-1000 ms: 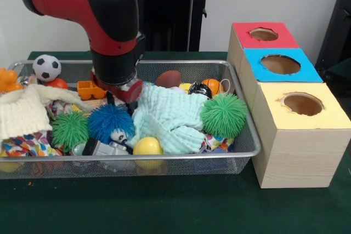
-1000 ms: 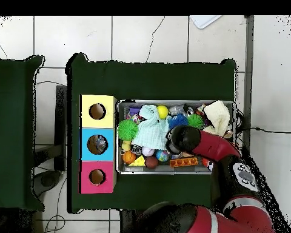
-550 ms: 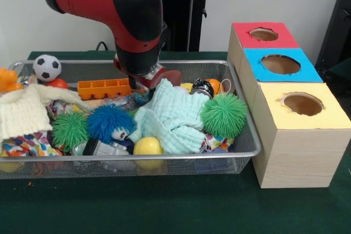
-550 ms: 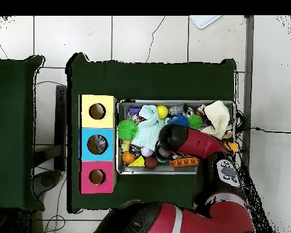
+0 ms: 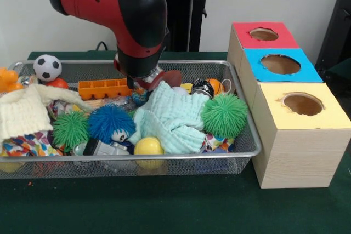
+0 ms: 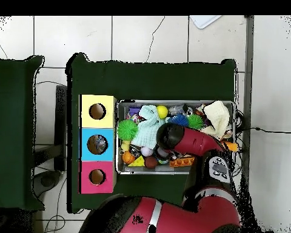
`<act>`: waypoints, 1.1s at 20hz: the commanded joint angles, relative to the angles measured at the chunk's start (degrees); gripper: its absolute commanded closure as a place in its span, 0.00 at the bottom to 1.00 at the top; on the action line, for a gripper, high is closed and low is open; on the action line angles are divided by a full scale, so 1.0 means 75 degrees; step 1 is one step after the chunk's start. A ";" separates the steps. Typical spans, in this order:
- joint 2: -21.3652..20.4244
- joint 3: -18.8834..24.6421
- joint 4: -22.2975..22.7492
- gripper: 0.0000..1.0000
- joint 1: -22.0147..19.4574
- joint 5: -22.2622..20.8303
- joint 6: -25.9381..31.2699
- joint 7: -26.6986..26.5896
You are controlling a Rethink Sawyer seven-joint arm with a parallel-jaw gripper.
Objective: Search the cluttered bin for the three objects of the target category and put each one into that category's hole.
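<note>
While my arm hangs low over the back of the wire bin, I cannot tell from either view how the gripper is set, since the wrist hides it down among the toys just behind the mint-green cloth. Counting what I see in the bin from the front: two green spiky balls, one at the right and one at the left; one blue spiky ball between the left one and the cloth; one yellow ball against the near wall; one soccer ball in the far left corner; one small basketball and one brown football along the back; one orange block beside the wrist; one cream cloth at the left. Just beside the bin stand three boxes in a row, each with one round hole: one red, one blue, one yellow. From overhead I count the same three boxes left of the bin.
</note>
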 commanded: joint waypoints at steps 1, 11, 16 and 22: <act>0.1579 -0.0497 -0.0434 0.00 0.0271 -0.0184 -0.1773 0.2140; 0.1535 -0.1958 -0.0594 0.00 0.1128 -0.0211 -0.2503 0.1821; 0.1820 -0.2170 -0.1051 0.00 0.1121 0.0104 -0.2063 0.1684; 0.1976 -0.2159 -0.1199 0.00 0.0979 0.0465 -0.0818 0.1551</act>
